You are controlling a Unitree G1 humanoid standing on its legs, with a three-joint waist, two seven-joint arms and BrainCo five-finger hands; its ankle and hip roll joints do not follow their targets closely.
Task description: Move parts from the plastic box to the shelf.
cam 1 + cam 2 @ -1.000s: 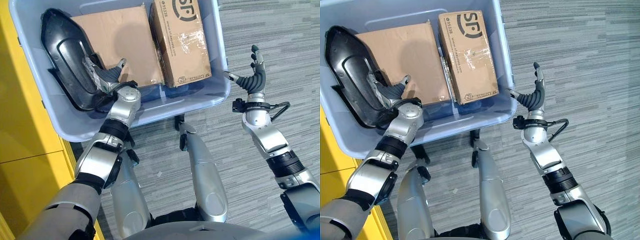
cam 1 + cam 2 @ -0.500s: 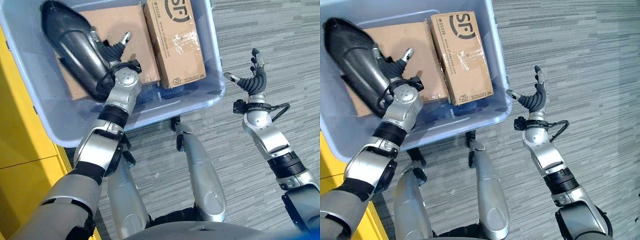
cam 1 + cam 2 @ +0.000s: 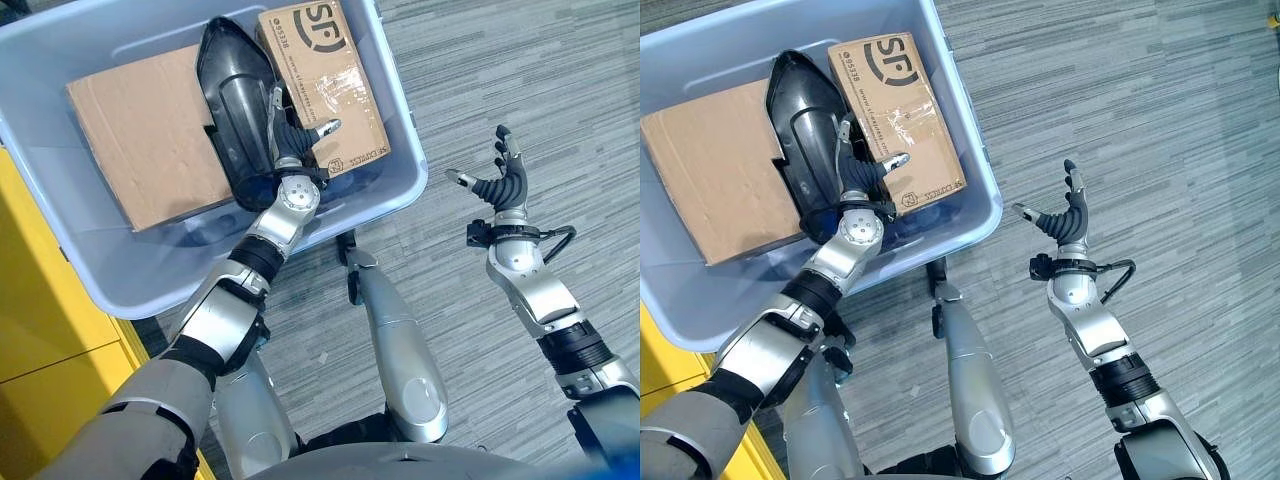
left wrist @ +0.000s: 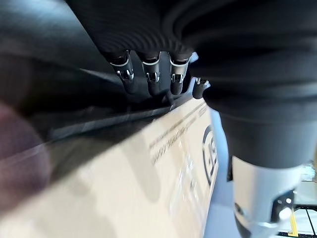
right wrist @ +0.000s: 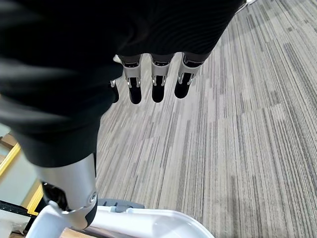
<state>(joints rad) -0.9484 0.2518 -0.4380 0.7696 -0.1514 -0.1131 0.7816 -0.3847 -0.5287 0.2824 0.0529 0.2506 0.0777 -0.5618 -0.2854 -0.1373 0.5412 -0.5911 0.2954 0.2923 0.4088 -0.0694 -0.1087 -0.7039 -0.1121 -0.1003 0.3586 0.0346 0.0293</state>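
Right hand [image 3: 500, 178] at 3 o'clock over grey carpet [image 3: 560, 90], fingers spread, holding nothing. Left hand [image 3: 291, 140] inside blue plastic box [image 3: 400, 190], fingers open against black moulded part [image 3: 232, 110], part tilted up between flat cardboard [image 3: 140, 140] at 9 o'clock and taped carton [image 3: 325, 70] at 1 o'clock. Risks: open hand against long part, likely to twist or slip; tip may catch carton or box wall on lifting out.
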